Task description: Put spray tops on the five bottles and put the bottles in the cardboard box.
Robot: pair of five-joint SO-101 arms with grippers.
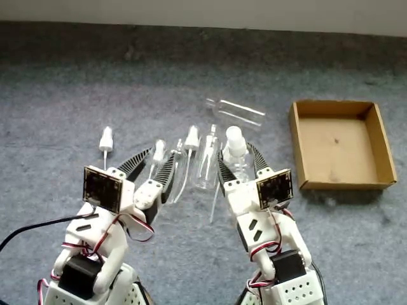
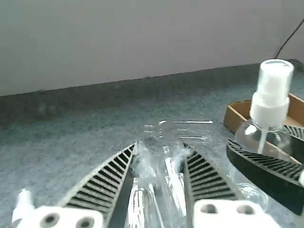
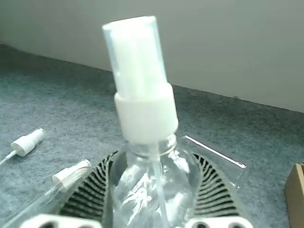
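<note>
My right gripper (image 1: 239, 159) (image 3: 156, 164) is shut on a clear bottle (image 1: 238, 166) (image 3: 142, 190) that stands upright with a white spray top (image 1: 234, 137) (image 3: 142, 95) on its neck. My left gripper (image 1: 152, 166) (image 2: 160, 148) is slightly open well above the carpet, its fingers on either side of a loose spray top (image 1: 159, 150) and the end of a lying bottle (image 1: 175, 173) (image 2: 142, 204). Another bottle (image 1: 206, 166) lies between the two grippers. A third (image 1: 236, 113) (image 2: 185, 129) lies farther back. The cardboard box (image 1: 375, 136) (image 2: 235, 116) sits to the right.
More loose spray tops lie on the grey carpet: one at the far left (image 1: 105, 140), two near the middle (image 1: 191, 136) (image 1: 212, 137). The box is open-topped and holds nothing. A pale wall runs along the carpet's far edge.
</note>
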